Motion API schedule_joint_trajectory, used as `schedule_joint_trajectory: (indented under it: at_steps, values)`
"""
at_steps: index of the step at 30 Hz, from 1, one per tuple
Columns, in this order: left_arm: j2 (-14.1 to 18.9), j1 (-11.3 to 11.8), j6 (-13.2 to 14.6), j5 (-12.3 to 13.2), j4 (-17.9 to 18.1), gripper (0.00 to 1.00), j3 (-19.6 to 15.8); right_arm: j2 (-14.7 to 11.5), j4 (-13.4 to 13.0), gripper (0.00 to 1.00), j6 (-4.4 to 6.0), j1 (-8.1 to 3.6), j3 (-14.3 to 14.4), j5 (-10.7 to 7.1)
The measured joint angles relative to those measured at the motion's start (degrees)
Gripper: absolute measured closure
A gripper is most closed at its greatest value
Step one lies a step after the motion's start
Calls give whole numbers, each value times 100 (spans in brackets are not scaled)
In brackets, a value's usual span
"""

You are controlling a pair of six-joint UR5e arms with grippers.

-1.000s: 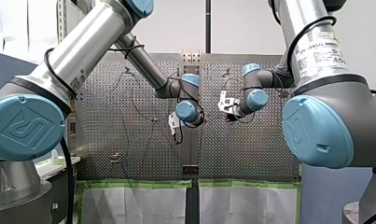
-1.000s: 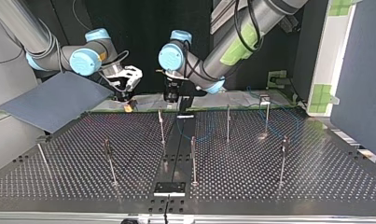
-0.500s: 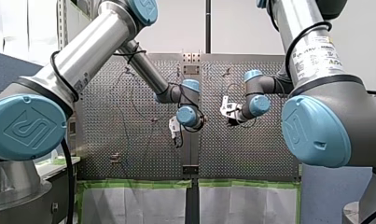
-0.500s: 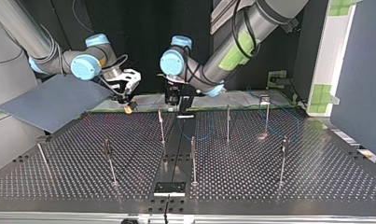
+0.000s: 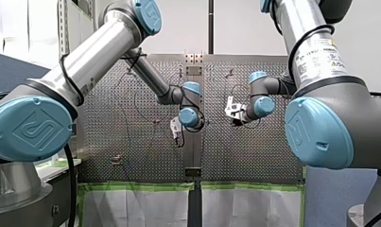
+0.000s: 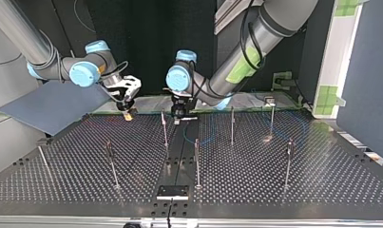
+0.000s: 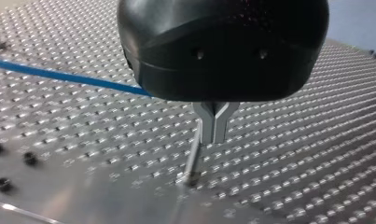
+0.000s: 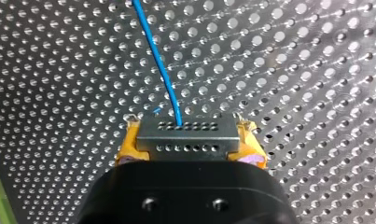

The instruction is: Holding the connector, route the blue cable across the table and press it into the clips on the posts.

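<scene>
My right gripper [image 8: 189, 148] is clamped on the connector [image 8: 187, 130]; the blue cable [image 8: 163, 70] runs straight out from the connector over the table [image 8: 307, 84]; my left gripper [image 7: 215, 125] hangs fingers closed over a post [image 7: 193, 156]; routing looks barely begun; next, draw the connector across until the cable meets a clip.

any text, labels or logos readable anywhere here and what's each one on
Label on my right arm: printed lines, too blurred to read.
Blue joint cap on my left arm: embossed logo, no legible letters.
Connector in my right hand: no text.
</scene>
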Motion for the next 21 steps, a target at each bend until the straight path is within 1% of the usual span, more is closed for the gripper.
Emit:
schedule_joint_trajectory:
  at_steps: [5, 13, 17, 18, 19, 20, 21]
  values:
    - [-8, 116, 1, 85, -57, 100, 160, 13, 5, 100, 18, -56, -107, -5]
    - [-5, 284, 4, 186, -74, 100, 192, 18, 12, 100, 26, -138, -204, -16]
    - [-4, 301, 7, 232, -97, 100, 194, 19, 20, 100, 26, -160, -212, -28]
    - [-4, 296, 13, 249, -101, 93, 194, 19, 21, 100, 26, -165, -212, -29]
    - [-3, 287, 29, 272, -109, 77, 195, 19, 22, 100, 26, -170, -212, -30]
    - [-3, 277, 49, 284, -119, 77, 195, 19, 26, 100, 26, -178, -213, -31]
    - [-3, 265, 73, 292, -134, 65, 195, 18, 30, 100, 26, -185, -213, -31]
